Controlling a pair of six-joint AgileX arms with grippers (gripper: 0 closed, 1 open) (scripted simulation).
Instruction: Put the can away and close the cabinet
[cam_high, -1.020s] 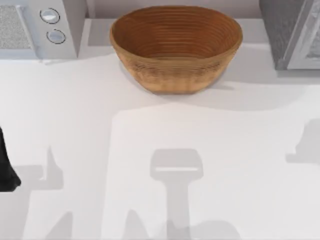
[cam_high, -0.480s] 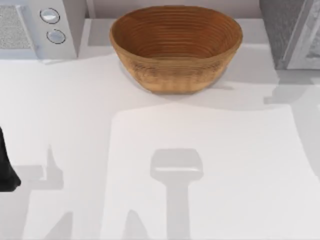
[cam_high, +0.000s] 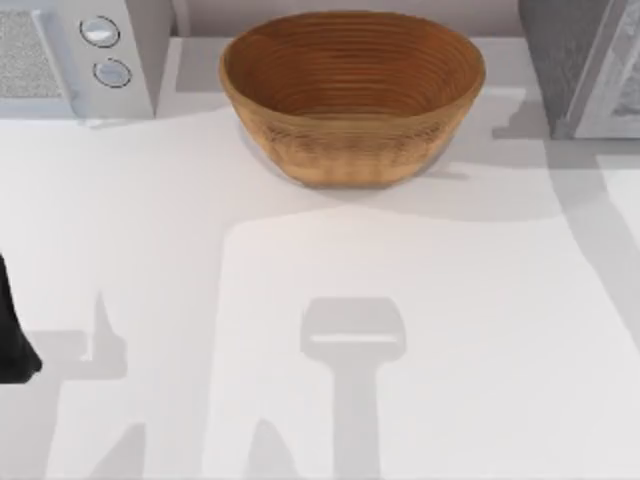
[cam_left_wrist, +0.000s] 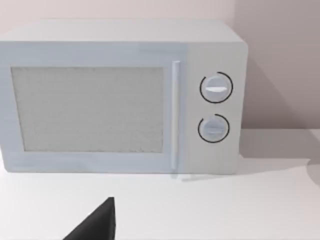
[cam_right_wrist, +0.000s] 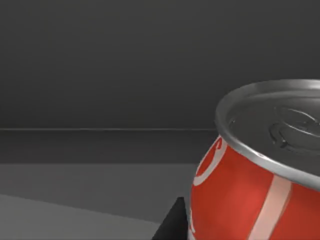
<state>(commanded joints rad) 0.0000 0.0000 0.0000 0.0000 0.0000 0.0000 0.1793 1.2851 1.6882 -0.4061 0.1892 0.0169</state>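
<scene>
- My right gripper (cam_right_wrist: 172, 225), finger spread impossible to tell, has the red silver-topped can (cam_right_wrist: 250, 185) right against it, inside the dark grey cabinet interior (cam_right_wrist: 100, 75), presumably for shelving.
- My left gripper (cam_left_wrist: 97, 225) sits parked facing the white microwave (cam_left_wrist: 125, 95).

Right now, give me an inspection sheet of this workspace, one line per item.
Surface: white table, shadows across it.
Job's things: can, red with silver top, seen close in the right wrist view against a dark grey interior; cabinet at the table's back right.
Clutter: woven basket at the back centre; microwave at the back left, door shut.
Grippers: left arm parked at the left edge; jaws not judged.
Cables: nothing seen.
Surroundings: pale wall.
</scene>
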